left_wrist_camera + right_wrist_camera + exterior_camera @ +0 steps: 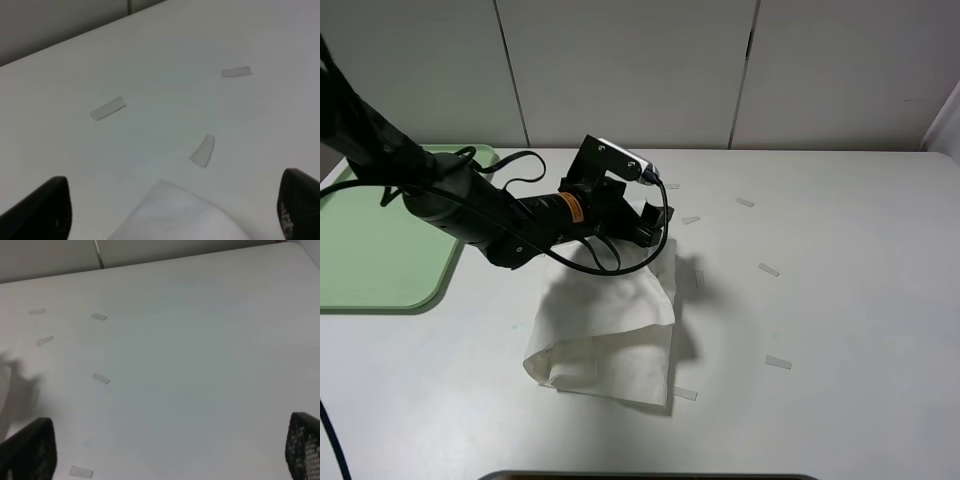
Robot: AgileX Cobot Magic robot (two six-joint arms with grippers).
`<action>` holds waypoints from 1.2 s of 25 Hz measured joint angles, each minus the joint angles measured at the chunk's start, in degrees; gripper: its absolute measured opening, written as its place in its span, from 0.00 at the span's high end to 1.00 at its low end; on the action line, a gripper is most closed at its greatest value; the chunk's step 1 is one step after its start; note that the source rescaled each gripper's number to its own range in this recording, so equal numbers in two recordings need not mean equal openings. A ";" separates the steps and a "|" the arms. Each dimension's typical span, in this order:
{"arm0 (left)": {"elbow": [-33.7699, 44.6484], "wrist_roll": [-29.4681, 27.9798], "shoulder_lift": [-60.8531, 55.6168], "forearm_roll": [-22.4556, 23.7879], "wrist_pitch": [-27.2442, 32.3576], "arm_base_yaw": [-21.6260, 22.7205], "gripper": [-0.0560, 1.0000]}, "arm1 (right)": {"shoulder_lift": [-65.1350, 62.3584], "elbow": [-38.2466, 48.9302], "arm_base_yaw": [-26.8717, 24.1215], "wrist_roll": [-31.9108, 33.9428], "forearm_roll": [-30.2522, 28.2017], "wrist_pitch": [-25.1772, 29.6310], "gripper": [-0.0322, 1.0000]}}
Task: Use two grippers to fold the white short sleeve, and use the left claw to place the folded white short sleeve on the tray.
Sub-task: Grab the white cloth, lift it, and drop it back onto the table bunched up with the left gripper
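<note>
The thin white cotton short sleeve (605,330), folded, limp and light, is best pinched at its stacked far edge beneath the wide-open, empty black left claw (645,228).

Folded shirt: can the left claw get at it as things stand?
Probably yes. The left claw hangs open over the far edge of the folded shirt, a corner showing between its fingertips in the wrist view. Nothing lies between them; the tray sits off to the side.
</note>
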 joint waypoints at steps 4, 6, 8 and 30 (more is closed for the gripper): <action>-5.41 3.29 7.23 0.00 -3.85 0.00 0.18 | 0.00 0.00 0.00 0.00 0.00 0.00 0.00; -6.79 3.53 9.08 0.00 -5.03 0.00 0.18 | 0.00 0.00 0.00 0.00 0.00 0.00 0.00; -7.39 3.59 9.86 -0.07 -5.49 -0.06 0.18 | 0.00 0.00 0.00 0.00 0.00 0.00 0.00; -8.05 -1.67 -21.93 -0.36 45.17 -0.46 0.18 | 0.00 0.00 0.00 0.00 0.16 0.00 0.00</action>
